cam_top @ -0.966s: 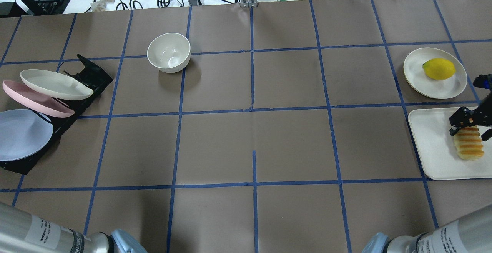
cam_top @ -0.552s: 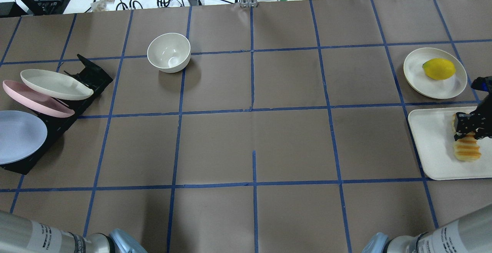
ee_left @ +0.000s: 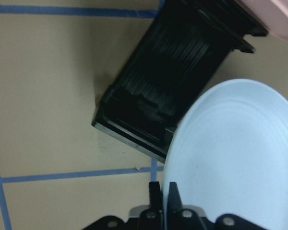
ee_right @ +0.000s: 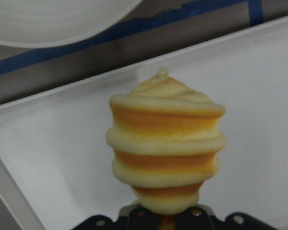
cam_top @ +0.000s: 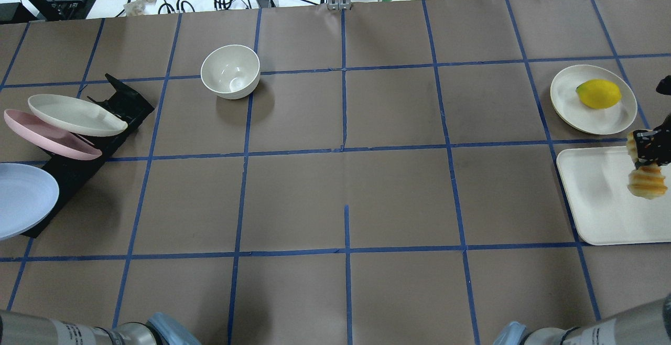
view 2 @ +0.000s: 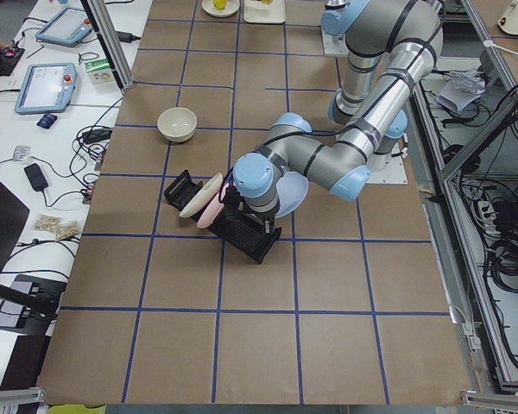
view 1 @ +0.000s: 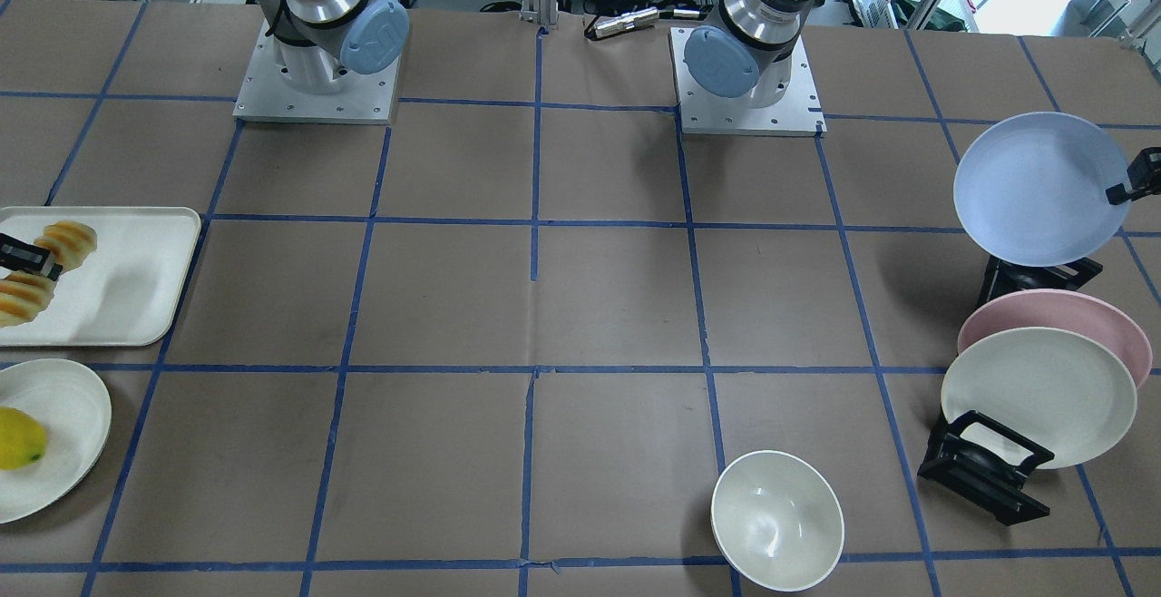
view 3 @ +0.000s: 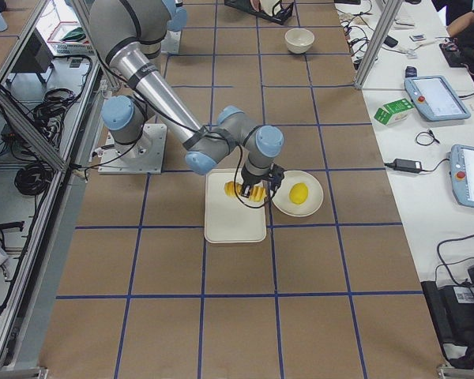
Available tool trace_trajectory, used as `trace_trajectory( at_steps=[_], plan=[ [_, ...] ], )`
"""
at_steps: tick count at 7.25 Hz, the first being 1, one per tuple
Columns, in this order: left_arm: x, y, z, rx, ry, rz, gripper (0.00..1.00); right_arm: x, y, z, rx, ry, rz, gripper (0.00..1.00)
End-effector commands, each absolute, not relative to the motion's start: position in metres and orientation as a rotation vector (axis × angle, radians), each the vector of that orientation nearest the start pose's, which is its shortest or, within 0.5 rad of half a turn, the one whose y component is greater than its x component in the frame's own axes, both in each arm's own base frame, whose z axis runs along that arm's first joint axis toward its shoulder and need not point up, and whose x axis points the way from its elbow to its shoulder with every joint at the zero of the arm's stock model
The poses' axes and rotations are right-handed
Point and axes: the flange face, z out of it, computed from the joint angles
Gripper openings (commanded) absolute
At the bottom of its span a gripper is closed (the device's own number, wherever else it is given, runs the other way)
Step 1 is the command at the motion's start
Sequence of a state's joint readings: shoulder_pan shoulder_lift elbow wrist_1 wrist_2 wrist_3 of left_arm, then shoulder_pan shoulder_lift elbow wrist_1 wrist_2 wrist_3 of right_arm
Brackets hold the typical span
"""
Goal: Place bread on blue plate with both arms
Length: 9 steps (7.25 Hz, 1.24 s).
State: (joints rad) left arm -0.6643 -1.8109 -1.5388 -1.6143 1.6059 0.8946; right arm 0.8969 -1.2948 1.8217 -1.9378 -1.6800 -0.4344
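Pinching the bread [ee_right: 165,148] mid-length, right end effector [cam_top: 649,150] is clamped on it, tray [cam_top: 592,193] just below; looks soft & light, so squeeze gently. Left end effector [ee_left: 164,196] grips the blue plate [ee_left: 240,158] by its rim: stiff, prob. slick.
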Motion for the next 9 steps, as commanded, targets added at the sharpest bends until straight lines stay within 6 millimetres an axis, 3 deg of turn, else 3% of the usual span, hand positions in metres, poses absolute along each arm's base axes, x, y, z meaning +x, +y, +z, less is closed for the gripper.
trace_trajectory(
  at_steps=[1, 3, 4, 5, 6, 7, 9],
  plan=[
    [0.264, -0.479, 0.372, 0.048, 3.321, 0.303, 0.0, -0.202, -0.522, 0.324, 0.231, 3.12, 0.323, 0.0],
    [0.207, -0.467, 0.356, -0.011, 3.398, 0.312, 0.0, -0.163, -0.549, 0.367, 0.227, 3.106, 0.317, 0.0],
    [0.17, -0.474, 0.352, -0.091, 3.427, 0.313, 0.0, -0.137, -0.558, 0.374, 0.219, 3.076, 0.307, 0.0],
    [0.112, -0.502, 0.344, -0.05, 3.456, 0.284, 0.0, -0.107, -0.563, 0.377, 0.229, 3.061, 0.292, 0.0],
    [0.048, -0.531, 0.339, 0.027, 3.459, 0.111, 0.0, -0.081, -0.567, 0.378, 0.216, 3.068, 0.292, 0.0],
    [-0.011, -0.546, 0.324, -0.024, 3.506, 0.033, 0.0, -0.065, -0.566, 0.385, 0.188, 3.077, 0.276, 0.0],
    [-0.094, -0.554, 0.286, -0.063, 3.548, -0.053, 0.0, -0.055, -0.568, 0.387, 0.19, 3.031, 0.245, 0.0]
  ],
)
